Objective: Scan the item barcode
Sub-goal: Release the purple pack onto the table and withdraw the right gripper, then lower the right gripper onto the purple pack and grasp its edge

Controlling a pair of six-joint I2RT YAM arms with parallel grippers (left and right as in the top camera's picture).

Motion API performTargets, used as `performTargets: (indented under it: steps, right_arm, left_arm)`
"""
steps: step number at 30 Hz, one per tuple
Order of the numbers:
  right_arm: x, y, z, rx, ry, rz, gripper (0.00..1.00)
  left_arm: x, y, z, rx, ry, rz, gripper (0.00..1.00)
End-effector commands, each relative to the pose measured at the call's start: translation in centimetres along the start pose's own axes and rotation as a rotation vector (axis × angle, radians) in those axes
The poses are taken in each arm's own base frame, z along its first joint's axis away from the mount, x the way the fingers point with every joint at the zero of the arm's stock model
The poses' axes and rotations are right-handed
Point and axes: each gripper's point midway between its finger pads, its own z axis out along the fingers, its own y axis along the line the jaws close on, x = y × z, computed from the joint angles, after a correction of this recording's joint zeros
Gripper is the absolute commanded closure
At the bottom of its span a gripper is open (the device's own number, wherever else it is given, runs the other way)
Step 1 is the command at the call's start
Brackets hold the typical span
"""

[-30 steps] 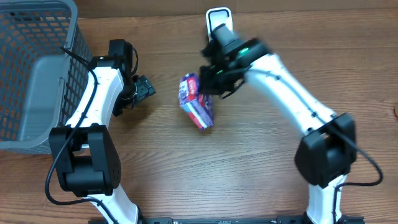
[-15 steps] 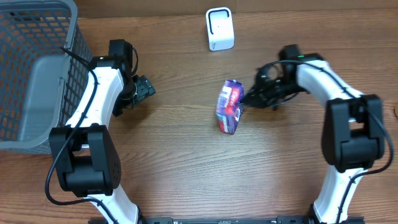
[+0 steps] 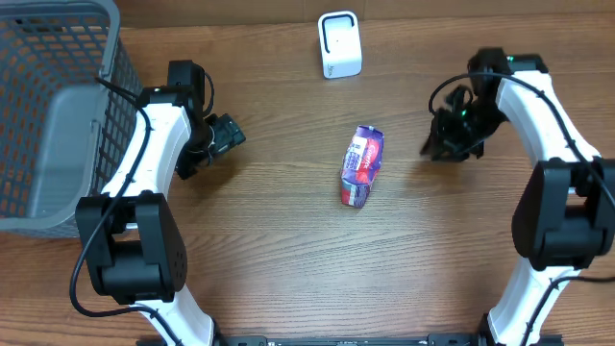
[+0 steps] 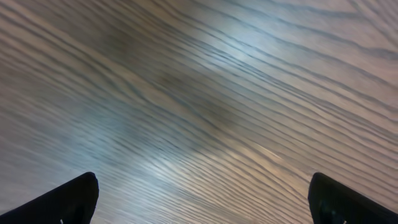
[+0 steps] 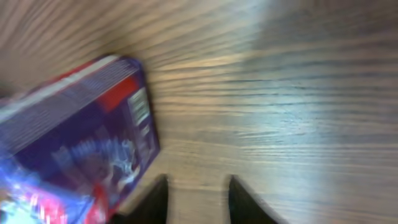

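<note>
Retreating toward the table's (image 3: 288, 279) right edge, your right gripper (image 3: 438, 149) is leaving the purple snack packet (image 3: 362, 165) lying mid-table, well apart from the white scanner (image 3: 338, 43) at the far edge. Both it and the left gripper (image 3: 229, 135) are standing apart, empty. You're risking a missed scan if the barcode is facing down when you regrasp.

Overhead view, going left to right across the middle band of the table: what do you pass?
Wire basket → left end effector → purple packet → right end effector.
</note>
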Motion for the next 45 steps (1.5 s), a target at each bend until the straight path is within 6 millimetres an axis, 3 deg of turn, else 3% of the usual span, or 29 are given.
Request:
performTargets:
  steps: [1,4,8,10,13,17,21,25,30,35,38,42,45]
  right_arm:
    - [0.7,5.0,-3.7,-0.061,-0.111,-0.156,0.39]
    - [1.6,7.6,-3.5,-0.047,-0.127,-0.24,0.23]
    - [1.9,9.1,-1.9,0.129,-0.208,-0.219,0.14]
    - [2.1,10.1,-1.1,0.201,-0.26,-0.215,0.0]
    - [2.6,11.4,0.1,0.282,-0.334,-0.2,0.0]
    - [3.0,11.4,1.2,0.396,-0.43,-0.127,0.0]
    - [3.2,11.8,3.3,0.411,-0.419,-0.126,0.0]
    - [2.6,10.5,4.8,0.472,-0.396,-0.116,0.0]
    - [1.9,7.2,5.1,0.576,-0.355,-0.058,0.0]
    - [1.1,3.2,2.3,0.688,-0.353,0.02,0.0]
    - [0.8,0.6,-1.1,0.771,-0.359,0.079,0.0]
    - [0.8,-0.2,-3.3,0.727,-0.281,0.054,0.0]
    - [1.4,0.0,-3.4,0.626,-0.19,0.008,0.0]
  left_arm:
    - [1.4,-2.2,0.2,0.127,0.078,-0.001,0.0]
    - [1.4,-2.9,0.3,0.144,0.067,0.013,0.0]
    - [1.5,-3.4,0.6,0.152,0.057,0.027,0.0]
    - [1.5,-3.3,0.6,0.144,0.052,0.027,0.0]
    - [1.4,-3.2,0.7,0.136,0.048,0.027,0.0]
    - [1.5,-3.0,0.7,0.127,0.052,0.027,0.0]
    - [1.3,-2.7,0.7,0.11,0.039,0.025,0.0]
    - [1.4,-2.6,0.7,0.107,0.043,0.025,0.0]
    - [1.5,-2.5,0.7,0.103,0.048,0.043,0.0]
    - [1.6,-2.4,0.7,0.101,0.05,0.061,0.0]
    - [1.6,-2.5,0.7,0.102,0.049,0.061,0.0]
    - [1.6,-2.4,0.7,0.102,0.051,0.061,0.0]
    - [1.7,-2.4,0.7,0.1,0.053,0.061,0.0]
